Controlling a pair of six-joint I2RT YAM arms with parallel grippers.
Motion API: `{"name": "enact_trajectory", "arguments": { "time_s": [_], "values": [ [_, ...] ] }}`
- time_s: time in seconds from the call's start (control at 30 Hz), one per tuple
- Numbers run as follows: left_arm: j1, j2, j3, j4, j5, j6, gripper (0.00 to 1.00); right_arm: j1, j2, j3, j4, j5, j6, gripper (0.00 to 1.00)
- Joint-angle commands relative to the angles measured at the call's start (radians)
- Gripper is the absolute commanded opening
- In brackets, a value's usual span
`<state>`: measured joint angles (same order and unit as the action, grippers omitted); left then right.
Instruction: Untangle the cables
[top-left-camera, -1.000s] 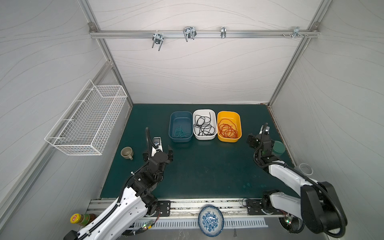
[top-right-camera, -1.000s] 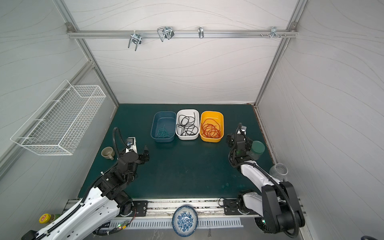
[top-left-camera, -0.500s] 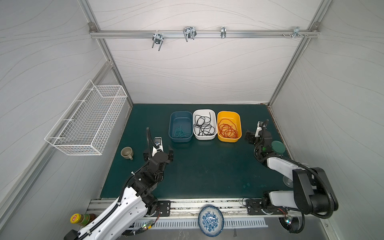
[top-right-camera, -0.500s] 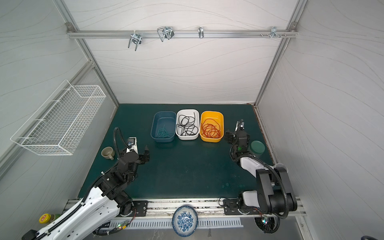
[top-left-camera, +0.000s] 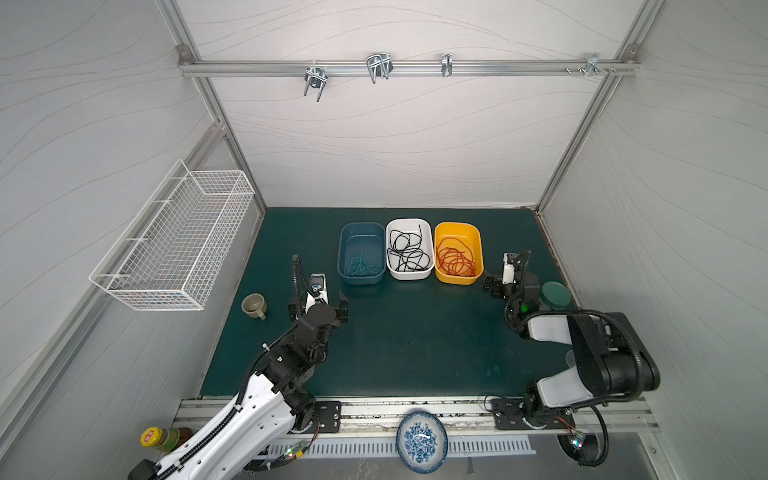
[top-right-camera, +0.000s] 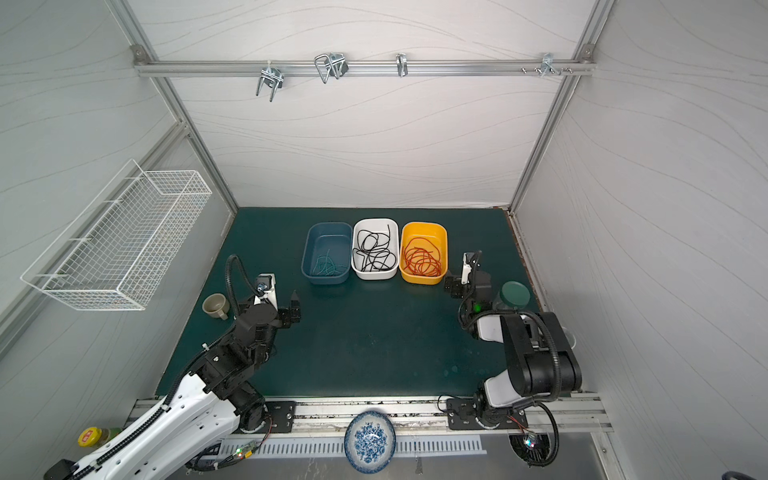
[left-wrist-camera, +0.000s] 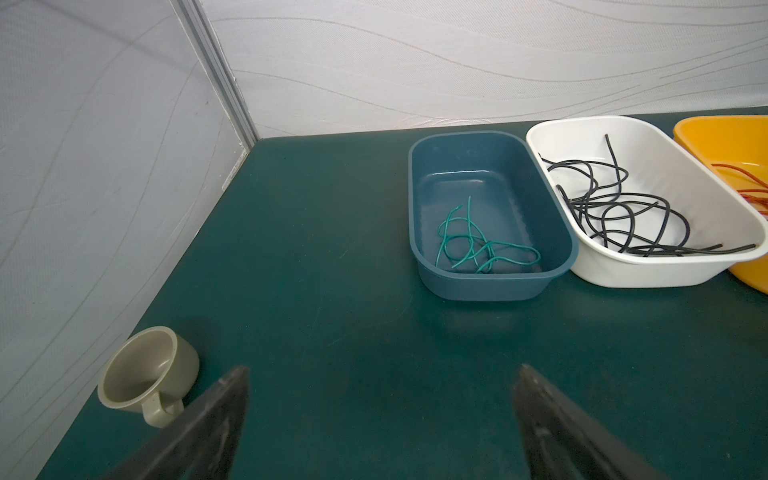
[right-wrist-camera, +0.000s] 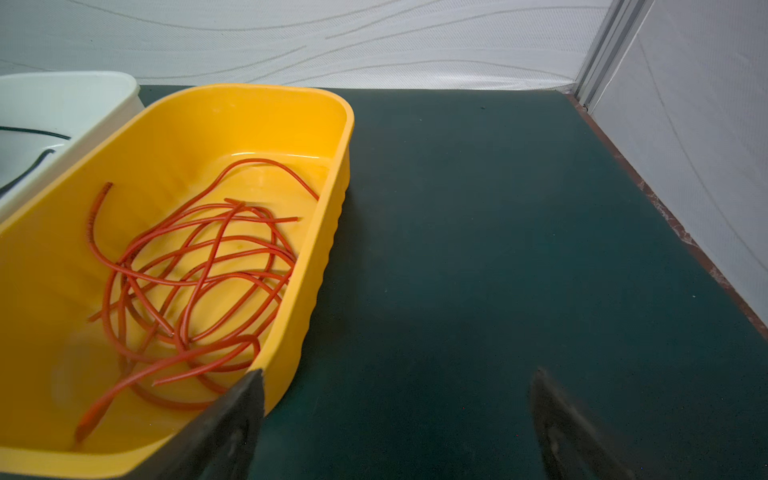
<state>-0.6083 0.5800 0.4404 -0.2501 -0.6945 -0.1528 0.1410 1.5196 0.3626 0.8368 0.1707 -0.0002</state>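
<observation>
The cables lie sorted in three tubs at the back of the green mat. Teal cables (top-left-camera: 360, 266) (left-wrist-camera: 478, 245) are in the blue tub (top-left-camera: 360, 230), black cables (top-left-camera: 407, 251) (left-wrist-camera: 615, 216) in the white tub (top-left-camera: 409, 224), and red cables (top-left-camera: 456, 259) (right-wrist-camera: 195, 282) in the yellow tub (top-left-camera: 459, 228). My left gripper (top-left-camera: 318, 304) (left-wrist-camera: 382, 370) hovers open over bare mat, in front of and left of the blue tub. Just right of the yellow tub's near corner, my right gripper (top-left-camera: 509, 286) (right-wrist-camera: 399, 372) is open and empty.
A beige cup (top-left-camera: 254, 305) (left-wrist-camera: 145, 370) stands left of the left gripper. A green-lidded jar (top-left-camera: 555, 294) sits just right of the right wrist. A wire basket (top-left-camera: 178, 245) hangs on the left wall. A blue patterned plate (top-left-camera: 422, 441) rests on the front rail.
The right arm has folded back toward its base, its elbow rising, while its gripper stays beside the yellow tub. The left arm has not moved.
</observation>
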Motion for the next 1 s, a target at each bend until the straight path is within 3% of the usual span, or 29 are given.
{"name": "enact_trajectory", "arguments": {
  "time_s": [0.0,0.4,0.57,0.73,0.97],
  "values": [
    [0.008,-0.006,-0.004,0.059,0.004,0.009,1.0,0.009,0.045,-0.022,0.156,0.003,-0.03,0.99],
    [0.017,-0.007,-0.017,0.072,-0.008,-0.013,1.0,-0.057,0.052,0.085,-0.051,-0.1,0.018,0.99],
    [0.037,-0.007,-0.033,0.105,-0.023,-0.016,1.0,-0.049,0.054,0.087,-0.054,-0.109,0.005,0.99],
    [0.123,0.046,-0.006,0.121,0.043,-0.018,1.0,-0.049,0.052,0.088,-0.056,-0.109,0.002,0.99],
    [0.328,0.201,-0.003,0.277,0.089,-0.107,1.0,-0.054,0.052,0.088,-0.056,-0.12,0.004,0.99]
  ]
}}
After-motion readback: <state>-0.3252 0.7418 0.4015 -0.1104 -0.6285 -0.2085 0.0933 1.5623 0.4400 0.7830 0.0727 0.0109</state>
